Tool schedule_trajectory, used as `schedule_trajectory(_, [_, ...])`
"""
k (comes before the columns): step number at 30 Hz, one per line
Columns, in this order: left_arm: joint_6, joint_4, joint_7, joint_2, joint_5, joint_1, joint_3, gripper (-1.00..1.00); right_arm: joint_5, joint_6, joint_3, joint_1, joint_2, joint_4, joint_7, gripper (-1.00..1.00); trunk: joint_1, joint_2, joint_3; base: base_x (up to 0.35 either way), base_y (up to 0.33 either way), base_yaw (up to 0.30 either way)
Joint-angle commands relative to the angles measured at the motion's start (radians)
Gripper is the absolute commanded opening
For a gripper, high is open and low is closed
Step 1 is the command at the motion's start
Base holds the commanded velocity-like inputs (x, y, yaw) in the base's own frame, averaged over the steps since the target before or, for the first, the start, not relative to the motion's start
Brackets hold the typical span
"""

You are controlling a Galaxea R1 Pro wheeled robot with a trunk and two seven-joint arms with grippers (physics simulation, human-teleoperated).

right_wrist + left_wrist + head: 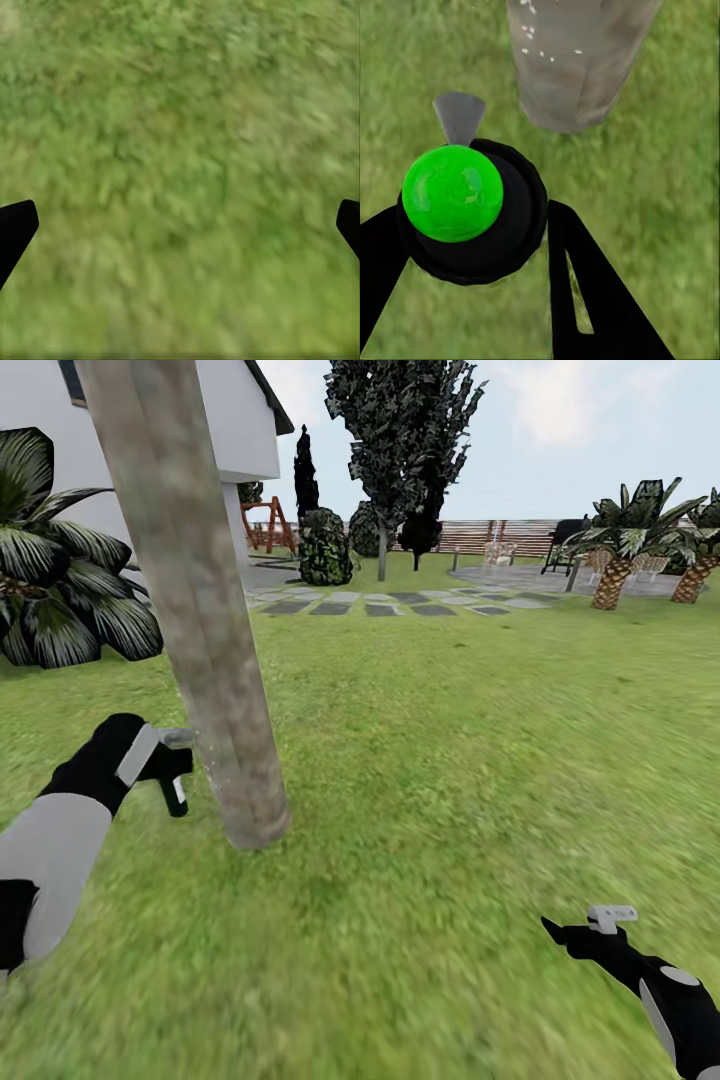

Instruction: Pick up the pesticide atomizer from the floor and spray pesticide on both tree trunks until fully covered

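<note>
The left gripper (472, 247) clamps the atomizer (472, 206) upright, its nozzle aimed at the nearby tree trunk (205, 630); the right gripper (180, 225) is spread wide.

A mottled grey-brown tree trunk (205, 610), flecked white, rises from green grass lawn (450, 760). The black pesticide atomizer (472, 210) shows a bright green spot and grey nozzle.

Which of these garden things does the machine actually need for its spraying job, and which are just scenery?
Needed:
- pesticide atomizer, held in the left gripper
- near tree trunk, with white specks
- far tree

Scenery:
- broad-leaved bush
- palms
- stepping stones
- house
</note>
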Motion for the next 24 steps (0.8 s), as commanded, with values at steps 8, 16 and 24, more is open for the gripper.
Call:
schedule_trajectory(8, [0.011, 0.034, 0.007, -0.001, 0.017, 0.025, -0.011, -1.00, 0.010, 0.003, -0.005, -0.001, 0.001, 0.001, 0.007, 1.00, 0.000, 0.000, -0.001, -0.021, 0.000, 0.000])
schedule_trajectory(16, [0.000, 0.027, -0.155, 0.000, 0.007, 0.118, -0.009, -1.00, 0.010, 0.004, -0.005, -0.001, 0.001, 0.003, 0.007, 1.00, 0.000, 0.000, -0.001, -0.134, 0.000, 0.000])
schedule_trajectory(24, [0.013, 0.063, -0.163, 0.013, 0.002, -0.075, -0.016, -1.00, 0.010, 0.005, -0.005, -0.001, 0.001, 0.003, 0.007, 1.00, 0.000, 0.000, -0.001, -0.001, 0.000, 0.000])
